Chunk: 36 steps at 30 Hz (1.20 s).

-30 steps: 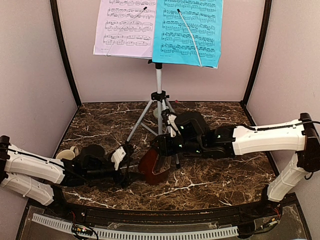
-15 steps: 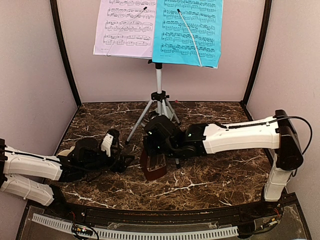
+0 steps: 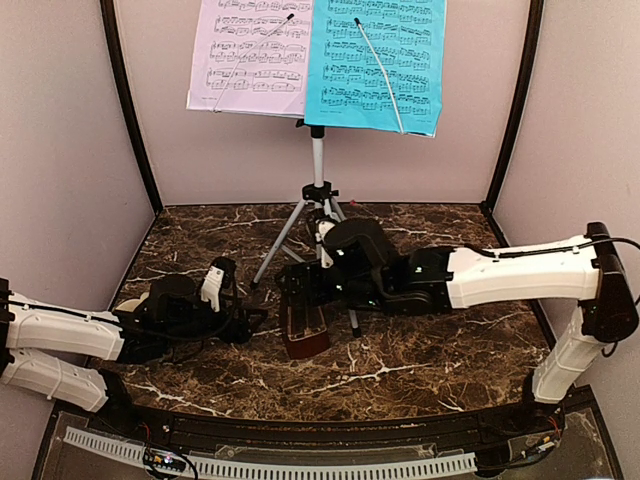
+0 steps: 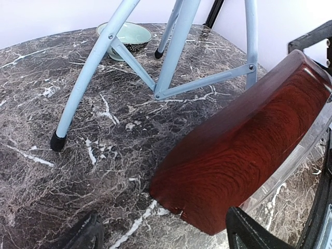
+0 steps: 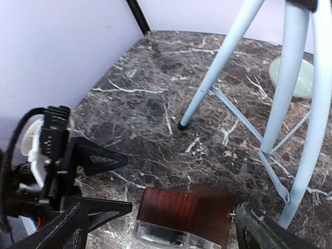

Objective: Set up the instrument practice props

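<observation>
The silver music stand (image 3: 318, 215) rises at the back middle, with the lilac sheet (image 3: 250, 55) and the bright-blue sheet (image 3: 378, 62) on its tray. In front of its legs the dark-brown wooden metronome (image 3: 305, 330) rests tilted on the marble. My right gripper (image 3: 298, 292) hovers over it, open; in its wrist view the metronome (image 5: 181, 215) lies between wide-spread jaws (image 5: 155, 233), the left finger well apart from it. My left gripper (image 3: 252, 320) is open just left of the metronome (image 4: 244, 150), whose lower corner sits near its right finger (image 4: 249, 233).
A pale-green bowl (image 4: 124, 36) sits behind the tripod legs (image 4: 83, 88). A cream mug (image 3: 135, 305) stands by the left wall behind my left arm. Dark corner posts and lilac walls enclose the marble table (image 3: 430, 360).
The right gripper has opened and let go of the metronome, which now rests slightly further left. The left gripper drew back to the left a little.
</observation>
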Available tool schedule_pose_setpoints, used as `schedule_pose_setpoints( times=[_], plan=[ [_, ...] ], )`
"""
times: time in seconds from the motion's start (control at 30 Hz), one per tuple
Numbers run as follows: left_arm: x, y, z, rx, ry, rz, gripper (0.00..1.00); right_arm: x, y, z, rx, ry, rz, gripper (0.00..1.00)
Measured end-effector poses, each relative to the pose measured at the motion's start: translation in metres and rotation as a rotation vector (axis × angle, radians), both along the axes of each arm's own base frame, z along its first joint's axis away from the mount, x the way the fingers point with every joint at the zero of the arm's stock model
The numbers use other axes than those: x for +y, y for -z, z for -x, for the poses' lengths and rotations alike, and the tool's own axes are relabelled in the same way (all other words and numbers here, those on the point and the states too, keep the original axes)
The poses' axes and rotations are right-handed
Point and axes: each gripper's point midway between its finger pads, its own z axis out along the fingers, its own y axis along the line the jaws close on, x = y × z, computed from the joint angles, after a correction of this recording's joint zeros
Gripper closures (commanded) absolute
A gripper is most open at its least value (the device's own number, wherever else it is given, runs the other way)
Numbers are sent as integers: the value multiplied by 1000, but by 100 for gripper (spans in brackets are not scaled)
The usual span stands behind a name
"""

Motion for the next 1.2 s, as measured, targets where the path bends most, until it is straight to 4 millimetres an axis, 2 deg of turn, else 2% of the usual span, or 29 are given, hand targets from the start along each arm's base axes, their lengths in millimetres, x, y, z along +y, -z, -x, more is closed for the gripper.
schedule_pose_setpoints(
  times=[0.1,0.17,0.23,0.3,0.37,0.47,0.63,0.9,1.07,1.2],
  plan=[
    [1,0,-1,10,-4,11,18,-19,-7,5,3,-63,-69,17],
    [2,0,-2,20,-5,20,19,-37,-1,5,12,-100,-87,22],
    [3,0,-3,29,-7,30,20,-52,12,5,19,-136,-81,25],
    [3,0,-3,39,-7,40,20,-60,31,11,24,-187,-47,35],
    [3,0,-3,46,-2,46,21,-63,48,20,31,-252,-2,48],
    [2,2,-2,58,8,49,22,-62,67,31,28,-336,49,55],
    [-1,7,0,78,26,43,23,-60,91,30,16,-374,117,75],
    [-1,10,-2,102,15,49,24,-63,148,24,49,-379,267,83],
    [2,9,-5,109,-2,59,24,-62,165,19,41,-379,313,85],
    [5,9,-7,119,-19,66,23,-56,166,16,17,-384,300,85]
  ],
)
